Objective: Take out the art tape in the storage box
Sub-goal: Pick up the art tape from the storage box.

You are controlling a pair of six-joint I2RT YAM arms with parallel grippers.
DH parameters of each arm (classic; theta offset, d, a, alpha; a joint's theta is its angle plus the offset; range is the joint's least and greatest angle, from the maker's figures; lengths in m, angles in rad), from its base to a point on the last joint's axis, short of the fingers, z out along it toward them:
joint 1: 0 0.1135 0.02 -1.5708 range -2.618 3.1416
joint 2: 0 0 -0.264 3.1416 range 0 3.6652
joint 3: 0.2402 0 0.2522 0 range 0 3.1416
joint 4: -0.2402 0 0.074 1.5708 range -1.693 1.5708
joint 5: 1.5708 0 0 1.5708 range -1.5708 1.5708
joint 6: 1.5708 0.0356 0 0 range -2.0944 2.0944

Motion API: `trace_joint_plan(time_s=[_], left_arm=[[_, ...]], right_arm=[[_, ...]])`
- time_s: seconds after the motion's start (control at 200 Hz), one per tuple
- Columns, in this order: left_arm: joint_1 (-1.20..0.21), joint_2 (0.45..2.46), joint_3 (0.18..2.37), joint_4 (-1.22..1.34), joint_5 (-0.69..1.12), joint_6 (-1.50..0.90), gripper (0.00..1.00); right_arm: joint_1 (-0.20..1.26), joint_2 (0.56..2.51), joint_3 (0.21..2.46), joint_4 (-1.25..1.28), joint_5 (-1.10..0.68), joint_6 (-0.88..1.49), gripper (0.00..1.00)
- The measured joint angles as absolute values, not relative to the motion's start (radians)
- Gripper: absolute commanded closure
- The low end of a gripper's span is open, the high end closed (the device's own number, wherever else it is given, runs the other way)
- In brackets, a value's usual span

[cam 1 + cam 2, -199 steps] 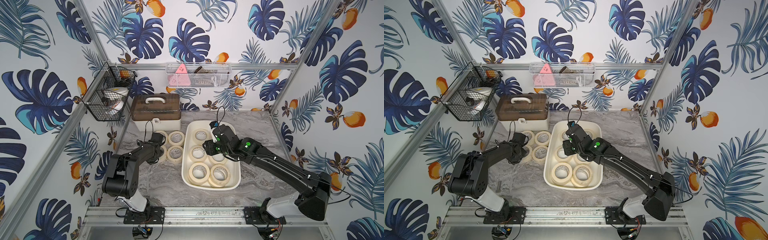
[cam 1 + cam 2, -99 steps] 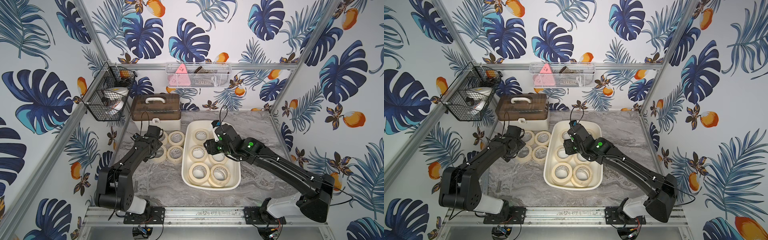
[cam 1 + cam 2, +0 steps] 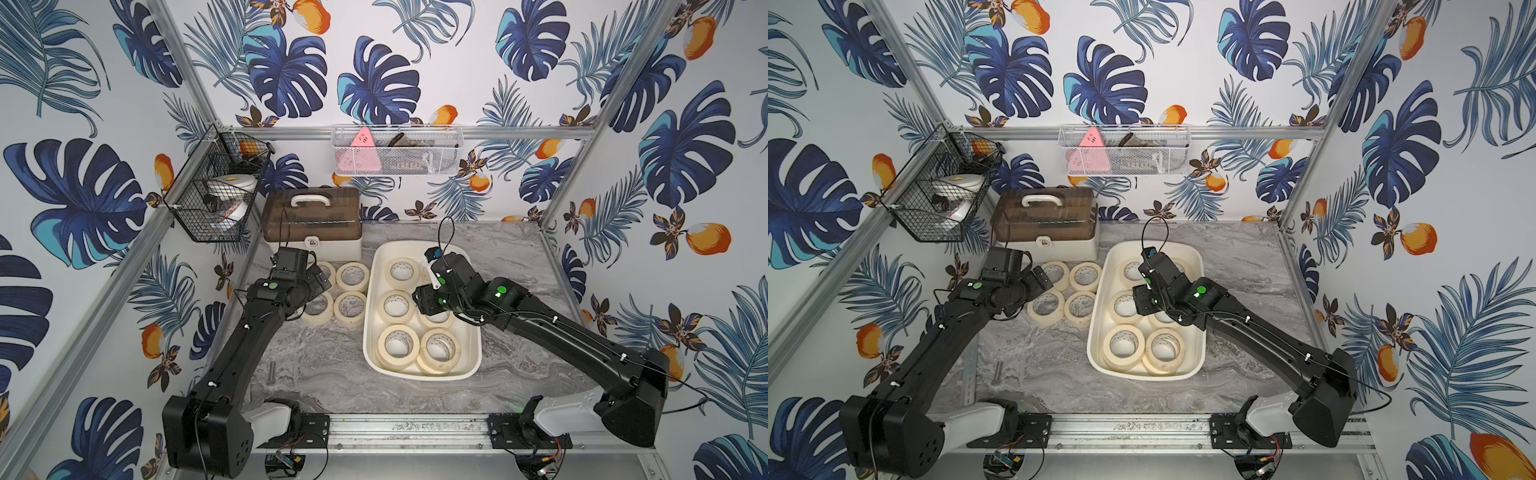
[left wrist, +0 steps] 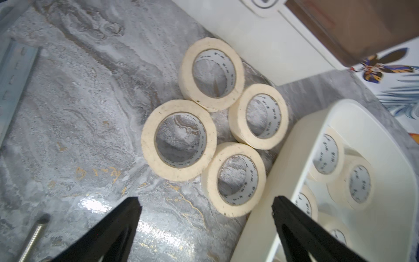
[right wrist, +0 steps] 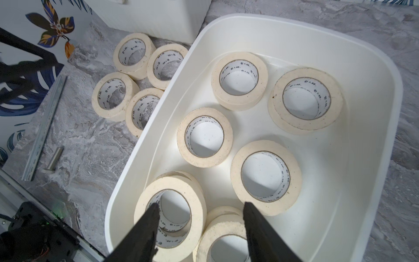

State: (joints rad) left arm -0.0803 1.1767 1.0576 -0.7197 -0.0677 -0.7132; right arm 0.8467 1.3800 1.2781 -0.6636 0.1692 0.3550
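In both top views the right arm (image 3: 540, 328) mostly covers the far and middle rolls (image 3: 436, 322) along the right of the box (image 3: 371, 332), and the left arm (image 3: 266, 316) overlaps the two left rolls (image 3: 322, 309) on the table (image 3: 324, 365). The contents of the black basket (image 3: 195, 224) and the white basket (image 3: 440, 162) can only partly be made out. In the left wrist view the case (image 4: 272, 45) and a blurred bolt (image 4: 34, 233) run off the edge.

Left gripper (image 4: 205, 200) held wide open over a grey marbled tabletop (image 4: 79, 113), with tape rolls just ahead.

Four cream-beige rolls of masking tape (image 4: 148, 145) with pale cardboard cores lie flat in a tight, touching cluster just ahead of the black fingers (image 4: 108, 231). A cream-white plastic tub (image 4: 301, 140) with rounded corners stands just beside the cluster, alongside one finger, with more rolls (image 4: 337, 188) inside. A white case with a brown translucent lid (image 4: 272, 45) stands farther ahead, and a metal bolt (image 4: 34, 236) lies outside the other finger.
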Motion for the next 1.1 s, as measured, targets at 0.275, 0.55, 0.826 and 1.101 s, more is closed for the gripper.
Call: trace_joint_plan(time_s=[0.275,0.55,0.826,1.101], left_arm=[[-0.160,1.050,1.063,-0.726,0.064,-0.593,0.01],[-0.293,1.047,1.074,-0.731,0.125,-0.513,0.02],[-0.338,1.041,1.073,-0.749,0.093,-0.476,0.04],[-0.345,1.046,1.060,-0.748,0.084,-0.470,0.04]], right_arm=[[0.838,1.422,1.156,-0.607,0.078,0.346,0.40],[0.832,1.525,1.071,-0.476,-0.052,0.324,0.43],[0.854,1.597,1.069,-0.442,-0.057,0.303,0.45],[0.878,1.645,1.077,-0.443,-0.041,0.277,0.51]])
